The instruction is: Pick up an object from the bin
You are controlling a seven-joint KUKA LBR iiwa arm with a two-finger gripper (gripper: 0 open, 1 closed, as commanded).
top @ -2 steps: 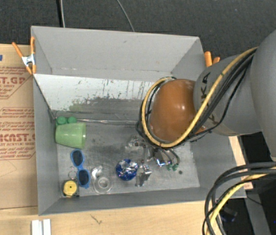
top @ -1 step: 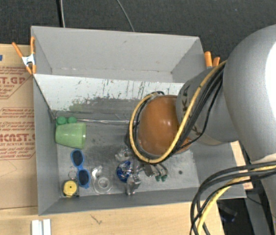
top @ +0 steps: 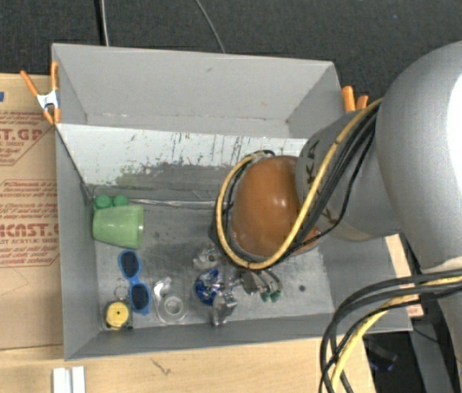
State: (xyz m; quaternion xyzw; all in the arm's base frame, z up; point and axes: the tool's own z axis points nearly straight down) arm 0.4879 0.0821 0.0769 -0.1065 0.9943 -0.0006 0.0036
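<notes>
The gripper [top: 229,295] sits low, right of the green cup [top: 119,224], beside a small blue thing [top: 207,287]. Apart or together, I cannot tell. Best squeeze gently, then lift straight.

The bin [top: 198,88] is plain grey metal; its rear inner wall carries dark, streaked scuff marks. The cup [top: 119,225] at the left is pale green. The two small knobs [top: 110,201] above it are a deeper green. The spectacle-shaped piece [top: 133,281] is blue. The round disc [top: 116,315] is yellow with a dark centre. The wrist cover [top: 262,207] is glossy orange-brown, looped by yellow and black cables [top: 224,211]. The arm [top: 428,154] is silver-grey.
</notes>
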